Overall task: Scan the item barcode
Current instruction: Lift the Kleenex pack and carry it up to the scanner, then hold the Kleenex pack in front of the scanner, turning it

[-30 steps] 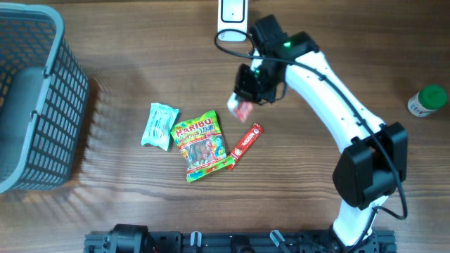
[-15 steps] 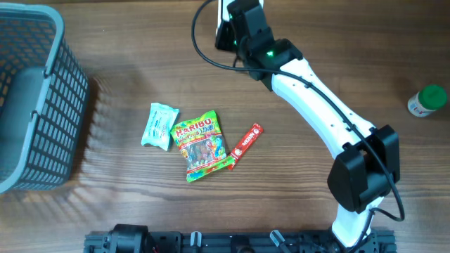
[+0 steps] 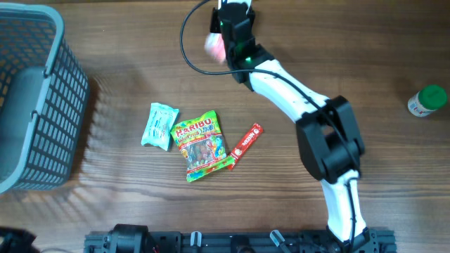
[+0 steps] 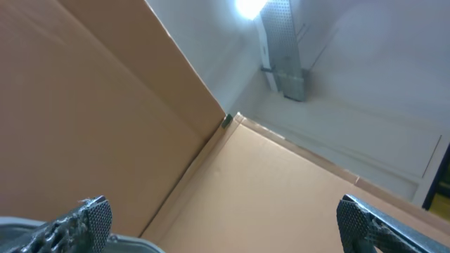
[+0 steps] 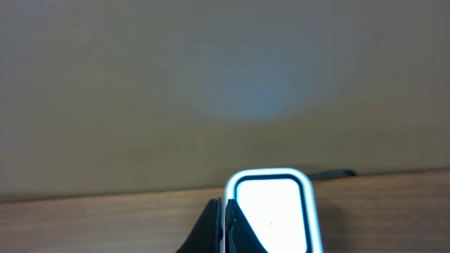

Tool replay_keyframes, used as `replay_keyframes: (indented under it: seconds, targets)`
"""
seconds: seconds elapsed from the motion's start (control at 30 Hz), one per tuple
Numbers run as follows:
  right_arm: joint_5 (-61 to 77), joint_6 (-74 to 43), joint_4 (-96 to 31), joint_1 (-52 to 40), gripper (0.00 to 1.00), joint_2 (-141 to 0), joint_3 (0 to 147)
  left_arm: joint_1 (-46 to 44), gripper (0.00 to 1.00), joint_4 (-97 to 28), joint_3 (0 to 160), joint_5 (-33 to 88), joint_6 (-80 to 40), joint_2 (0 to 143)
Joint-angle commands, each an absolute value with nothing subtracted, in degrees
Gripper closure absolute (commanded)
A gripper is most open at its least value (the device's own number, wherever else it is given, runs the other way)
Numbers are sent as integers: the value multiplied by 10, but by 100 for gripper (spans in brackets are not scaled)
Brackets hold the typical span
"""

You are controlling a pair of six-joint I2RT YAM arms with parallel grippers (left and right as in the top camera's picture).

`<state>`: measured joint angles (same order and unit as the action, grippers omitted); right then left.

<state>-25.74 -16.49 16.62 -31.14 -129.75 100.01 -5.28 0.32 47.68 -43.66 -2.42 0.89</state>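
Note:
My right gripper (image 3: 223, 36) is at the table's far edge, shut on the item, a small pink-red packet (image 3: 214, 44) that shows blurred at its left side. In the right wrist view the black fingertips (image 5: 214, 223) are pressed together on a thin pale edge, directly in front of the scanner's glowing white window (image 5: 271, 211). In the overhead view the arm covers the scanner. My left gripper (image 4: 225, 228) appears in its own wrist view, open wide with nothing between its pads (image 4: 95, 219), facing cardboard walls and a ceiling light.
A grey basket (image 3: 31, 98) stands at the left. Mid-table lie a white-green packet (image 3: 159, 125), a Haribo bag (image 3: 202, 144) and a red bar (image 3: 247, 140). A green-capped bottle (image 3: 427, 100) lies at the right edge.
The right arm has swung from above the middle of the table up to the far edge, carrying the pink-red packet to the scanner. The items on the table have not moved.

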Motion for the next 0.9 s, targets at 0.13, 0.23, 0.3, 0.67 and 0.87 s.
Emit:
replay_keyframes:
  seconds: [0.13, 0.23, 0.3, 0.67, 0.87]
  targets:
    - [-323, -121, 185, -314, 96, -1333, 1005, -50, 0, 37, 424, -435, -21, 3]
    - [-339, -82, 157, -331, 96, -1327, 1005, -50, 0, 37, 424, -435, -21, 3]
    - [-343, -69, 124, -349, 95, -1322, 1005, -50, 0, 37, 424, -435, -21, 3]
    - [-226, -227, -114, -375, 26, -1320, 1005, -50, 0, 37, 424, -435, -21, 3]
    - [-79, -426, -136, -335, 6, -1313, 1005, -50, 0, 37, 424, -435, -21, 3]
